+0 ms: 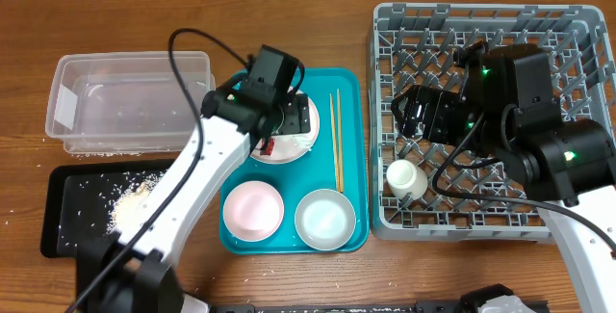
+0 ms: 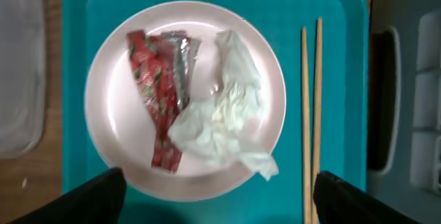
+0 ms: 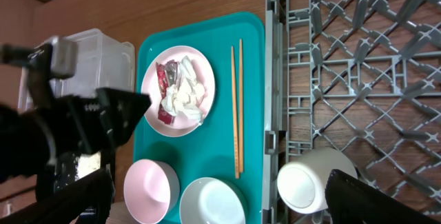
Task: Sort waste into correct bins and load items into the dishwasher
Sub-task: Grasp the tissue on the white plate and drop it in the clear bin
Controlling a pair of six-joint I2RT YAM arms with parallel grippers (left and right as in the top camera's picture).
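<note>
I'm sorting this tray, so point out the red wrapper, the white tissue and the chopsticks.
red wrapper [image 2: 155, 96], left wrist view, middle of the crinkled strip.
white tissue [image 2: 224, 124], left wrist view, centre of the crumpled wad.
chopsticks [image 2: 304, 114], left wrist view, midway along one stick.

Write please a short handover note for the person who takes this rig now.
Left gripper: open, empty, above the pink plate holding the red wrapper and tissue.
Right gripper: open, empty, over the rack.
Done: cup in the rack; rice in the black tray.
To do: bin wrapper and tissue; rack the plate, chopsticks, pink bowl and white bowl, all on the teal tray. Clear tub holds only a few specks.
</note>
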